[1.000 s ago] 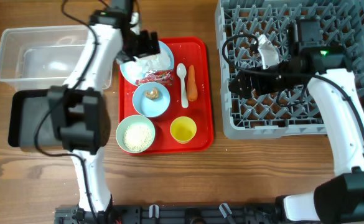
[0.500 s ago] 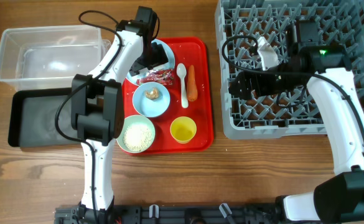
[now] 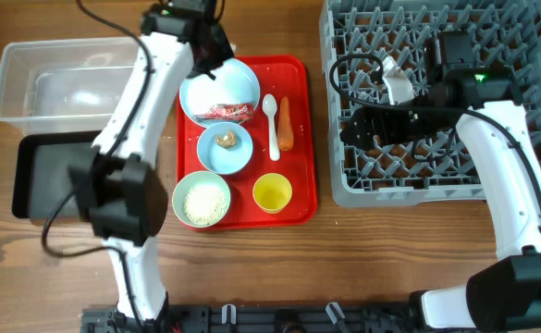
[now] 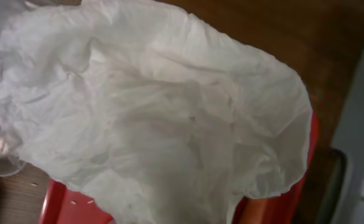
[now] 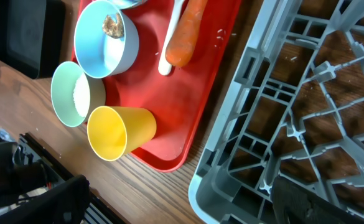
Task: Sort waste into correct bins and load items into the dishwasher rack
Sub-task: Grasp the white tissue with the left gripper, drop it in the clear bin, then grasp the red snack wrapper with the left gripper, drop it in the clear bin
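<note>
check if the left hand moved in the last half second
Yes. The left hand moved up-frame, from over the blue plate to the red tray's top-left corner.

Brown wood-grain tabletop point(image 3: 362, 250). Carries, at the left, a clear plastic rectangular tub point(image 3: 11, 85), with a shallow black rectangular tray point(image 3: 48, 185) just nearer the robot; in the middle, a flat red plastic serving tray point(image 3: 303, 139); at the right, a large grey plastic grid crate point(image 3: 409, 191).

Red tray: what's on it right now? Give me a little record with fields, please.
tray: red tray, on wooden table
far end: pale blue plate, red-and-white wrapper at its near edge
middle: blue bowl holding a brown lump
near left: green bowl of rice
near right: yellow cup, empty
right side: white spoon beside carrot
</note>
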`<action>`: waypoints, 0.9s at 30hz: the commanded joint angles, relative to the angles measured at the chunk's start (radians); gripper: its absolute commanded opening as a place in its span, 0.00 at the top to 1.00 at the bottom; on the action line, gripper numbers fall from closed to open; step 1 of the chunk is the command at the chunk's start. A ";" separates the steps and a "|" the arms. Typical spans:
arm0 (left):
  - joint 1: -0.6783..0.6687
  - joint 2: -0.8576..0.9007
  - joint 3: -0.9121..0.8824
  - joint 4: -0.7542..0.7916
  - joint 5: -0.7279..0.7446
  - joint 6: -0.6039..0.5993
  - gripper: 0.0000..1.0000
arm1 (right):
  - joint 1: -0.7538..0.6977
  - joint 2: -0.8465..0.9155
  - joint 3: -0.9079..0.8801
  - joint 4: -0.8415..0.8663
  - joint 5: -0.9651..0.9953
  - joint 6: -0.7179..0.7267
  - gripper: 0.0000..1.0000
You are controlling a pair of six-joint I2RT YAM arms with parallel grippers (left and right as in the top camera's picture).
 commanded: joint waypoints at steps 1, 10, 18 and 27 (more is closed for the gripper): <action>0.097 -0.080 0.010 -0.036 -0.038 0.057 0.96 | 0.002 0.009 0.010 -0.004 0.009 0.004 0.05; 0.459 -0.034 -0.079 -0.107 -0.069 0.049 0.31 | 0.002 0.009 0.010 0.000 0.008 0.005 0.05; 0.462 -0.040 -0.089 -0.108 -0.051 0.085 0.00 | 0.002 0.009 0.010 0.003 0.009 0.010 0.05; 0.481 -0.034 -0.089 0.074 -0.005 0.257 0.70 | 0.002 0.009 0.010 -0.011 0.009 0.011 0.05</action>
